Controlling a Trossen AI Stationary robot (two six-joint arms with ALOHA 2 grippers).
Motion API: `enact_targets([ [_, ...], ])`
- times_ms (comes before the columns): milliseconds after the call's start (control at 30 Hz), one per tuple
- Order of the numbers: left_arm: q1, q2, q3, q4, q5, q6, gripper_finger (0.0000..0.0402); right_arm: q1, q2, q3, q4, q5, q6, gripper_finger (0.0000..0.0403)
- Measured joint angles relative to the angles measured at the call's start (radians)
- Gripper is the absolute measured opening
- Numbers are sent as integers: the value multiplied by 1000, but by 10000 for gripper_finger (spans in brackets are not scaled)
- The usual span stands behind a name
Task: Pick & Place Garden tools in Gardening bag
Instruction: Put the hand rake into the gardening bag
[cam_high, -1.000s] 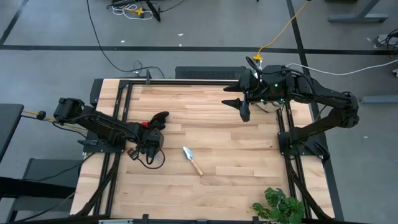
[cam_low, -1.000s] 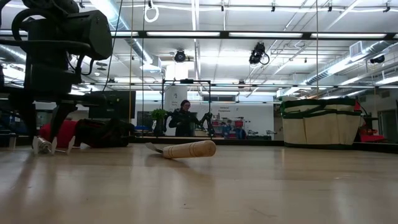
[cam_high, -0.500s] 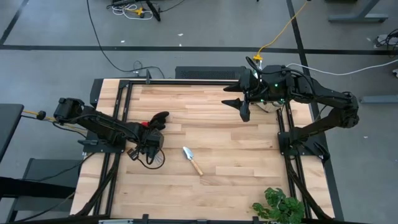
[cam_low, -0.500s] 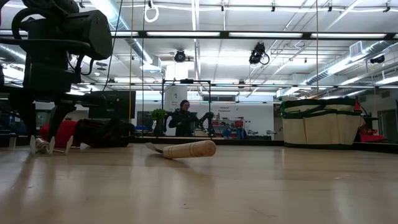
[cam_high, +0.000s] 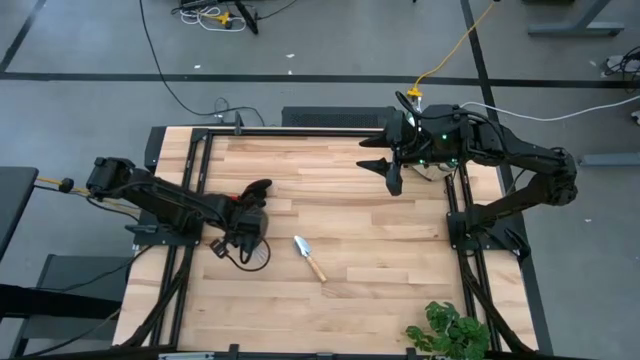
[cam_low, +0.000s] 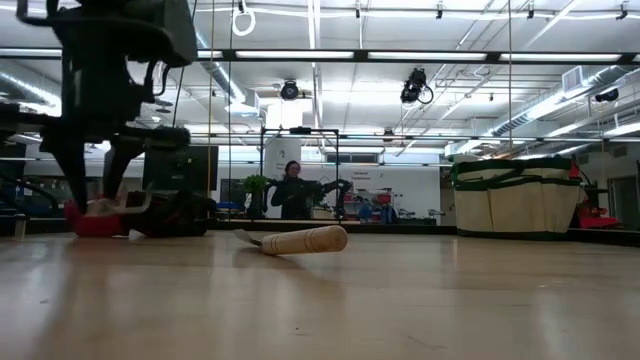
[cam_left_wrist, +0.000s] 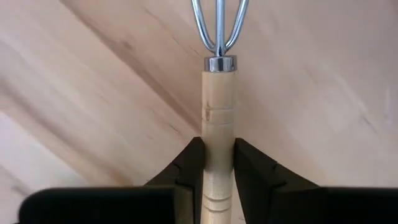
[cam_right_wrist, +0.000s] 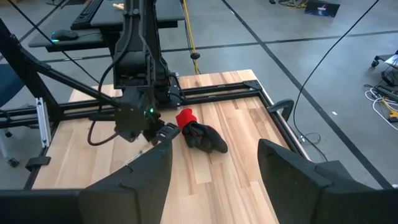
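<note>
We note the wooden table (cam_high: 360, 250) first, with the gardening bag (cam_low: 515, 197) standing upright toward its right side in the low view; from above we cannot tell its exact place, the right arm covering that corner. The right gripper (cam_high: 388, 170) hangs over the far right part of the table, fingers spread wide, holding nothing. The red-and-black glove (cam_high: 252, 192) lies at the left, near the left gripper (cam_high: 240, 247), whose fingers (cam_left_wrist: 189, 165) are pinched on the wooden handle of the mini rake (cam_left_wrist: 218, 118). The silver trowel (cam_high: 308, 256) lies flat near the table's middle, just beside the rake and clear of it.
</note>
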Motion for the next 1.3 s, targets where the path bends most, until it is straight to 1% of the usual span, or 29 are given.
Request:
enact_targets([
  [233,20,0,103,-21,-3,-15,72,0,0,0,0,0,-10,240],
  [333,39,0,159,-20,-6,-50,72,0,-2,0,0,0,-15,240],
  [433,68,0,221,-21,-12,-82,72,0,-6,0,-1,9,-16,240],
  [600,121,0,336,-16,-11,-118,72,0,-21,0,1,71,-31,240],
  [833,202,0,466,-14,-12,-170,72,0,-52,0,0,78,-42,240],
  [1067,252,0,535,-12,-11,-173,72,0,-91,0,0,79,-42,240],
  [1233,276,0,568,12,0,-255,72,0,-115,0,-1,81,-43,240],
  [1300,284,0,578,40,3,-309,72,0,-128,0,-2,116,-46,240],
])
